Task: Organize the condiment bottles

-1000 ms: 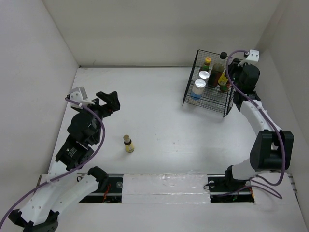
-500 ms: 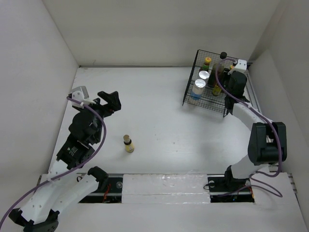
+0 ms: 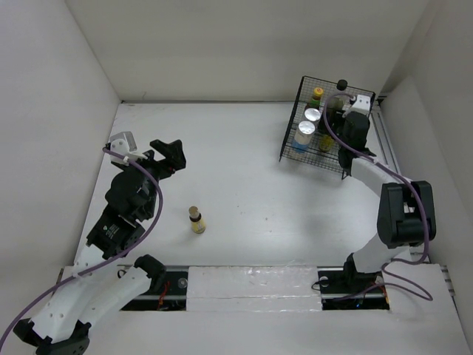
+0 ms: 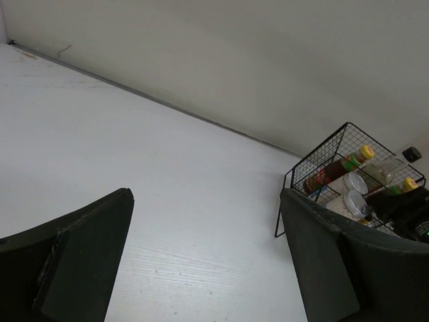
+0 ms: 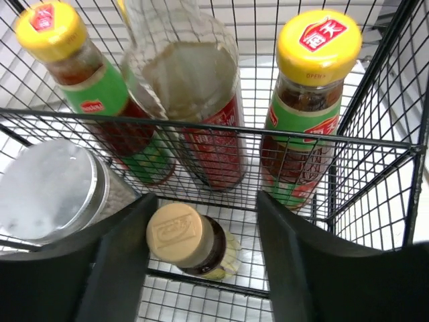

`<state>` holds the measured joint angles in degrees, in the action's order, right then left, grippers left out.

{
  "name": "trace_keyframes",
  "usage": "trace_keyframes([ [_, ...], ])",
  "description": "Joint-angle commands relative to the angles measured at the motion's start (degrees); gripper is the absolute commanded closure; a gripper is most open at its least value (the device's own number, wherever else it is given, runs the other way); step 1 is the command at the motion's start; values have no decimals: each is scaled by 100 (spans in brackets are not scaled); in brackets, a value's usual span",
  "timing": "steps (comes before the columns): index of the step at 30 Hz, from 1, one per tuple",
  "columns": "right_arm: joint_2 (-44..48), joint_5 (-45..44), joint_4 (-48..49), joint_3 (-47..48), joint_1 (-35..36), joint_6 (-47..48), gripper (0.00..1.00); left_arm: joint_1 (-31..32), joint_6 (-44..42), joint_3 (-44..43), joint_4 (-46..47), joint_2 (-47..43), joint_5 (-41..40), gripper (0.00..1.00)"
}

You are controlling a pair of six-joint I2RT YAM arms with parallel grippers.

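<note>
Right gripper (image 5: 204, 208) hung spread open around a tiny yellow bottle (image 5: 184, 238) in the wire basket (image 3: 293, 122) at two o'clock, apparently placing it. A second tiny bottle (image 3: 196, 221) stood at eight o'clock. The left gripper (image 4: 206, 194) gaped empty.

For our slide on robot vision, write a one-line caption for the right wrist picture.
Open right gripper straddling a small tan-capped bottle inside the wire basket, two yellow-capped bottles behind.

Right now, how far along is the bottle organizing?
Done: six bottles stand in the wire basket, including a tiny yellow one between the fingers of the open right gripper. In hand: nothing; the left gripper is open and empty too. Left: one loose tiny bottle on the table.
</note>
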<state>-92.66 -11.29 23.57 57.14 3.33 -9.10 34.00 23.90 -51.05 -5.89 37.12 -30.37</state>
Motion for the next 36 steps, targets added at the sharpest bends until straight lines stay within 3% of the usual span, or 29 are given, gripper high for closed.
trace_keyframes([
  [1,503,-128,245,95,89,-30,30,-25,9,-46,167,5,49,13],
  [4,932,-181,69,95,193,-30,22,-25,9,-46,167,5,49,13],
  [9,1557,458,-63,-89,658,-30,24,-25,9,-46,167,-47,49,13],
  [12,1699,1398,146,-361,1063,-82,72,-25,9,-46,167,-100,-74,13],
  [13,1647,2202,252,-423,1421,-83,84,-25,9,-46,167,-100,-74,13],
  [14,1577,2619,323,-423,1625,-83,89,-25,9,-46,167,-100,-74,13],
  [16,1331,3619,228,-423,2351,215,82,-25,9,-46,167,-153,-153,13],
  [19,1076,4185,-157,-284,3388,864,31,-25,9,-46,98,-153,-206,13],
  [20,1075,4257,-299,-283,3628,1032,31,-25,9,-46,97,-153,-206,13],
  [21,927,4327,-449,-170,3831,1173,20,-25,9,-46,97,-205,-206,13],
  [22,830,4406,-676,-116,4007,1357,16,-25,9,-46,149,-206,-206,13],
  [25,348,4758,-837,121,4543,1516,7,-25,9,-46,150,-206,-153,13],
  [36,-892,4390,-768,1140,5361,1517,5,-25,9,-98,150,-206,-92,13],
])
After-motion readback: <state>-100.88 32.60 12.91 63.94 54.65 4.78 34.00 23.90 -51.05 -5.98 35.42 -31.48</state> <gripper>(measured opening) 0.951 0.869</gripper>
